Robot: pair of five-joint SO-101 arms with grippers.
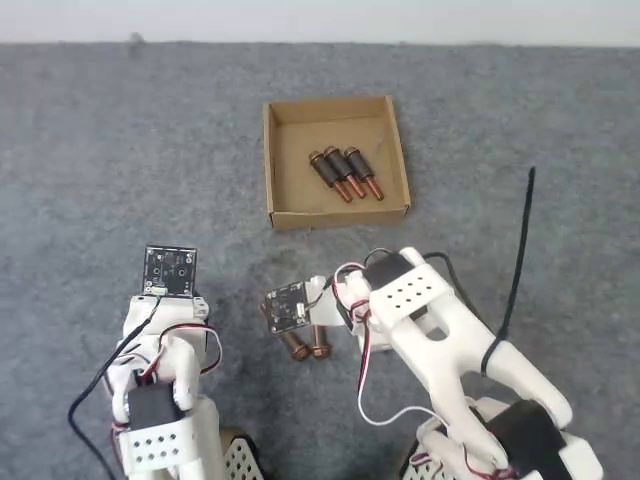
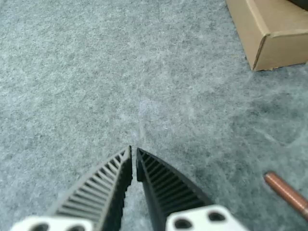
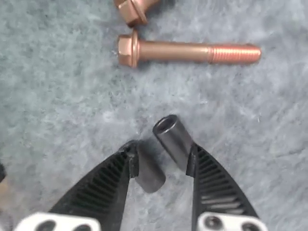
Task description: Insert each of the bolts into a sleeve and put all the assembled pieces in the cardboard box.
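A grey, felt-like mat covers the desk (image 1: 120, 150) from edge to edge, its nap mottled and slightly fuzzy. A pale strip of wall (image 1: 320, 20) runs along the far side. Toward the far middle of the mat sits an open cardboard box (image 1: 300, 150). On its floor, three bolts already in their dark sleeves (image 1: 345, 175) lie side by side, all slanted the same way.

On the near side of the box, just beside the right arm's tip, two loose bolts (image 1: 320, 349) rest close together on the mat. In the right wrist view one copper bolt (image 3: 187, 52) lies flat in full, and the head of the other bolt (image 3: 134, 9) shows beyond it. The right hand (image 3: 161, 146) is spread low over the mat, and two short dark sleeves lie between its fingers. One sleeve (image 3: 173, 139) is against one finger with its open end facing the bolts. The other sleeve (image 3: 150, 174) is against the opposite finger.

The left hand (image 2: 134, 151) is clenched on nothing, its ribbed fingers meeting at the tips above bare mat. It is well apart from the box's corner.
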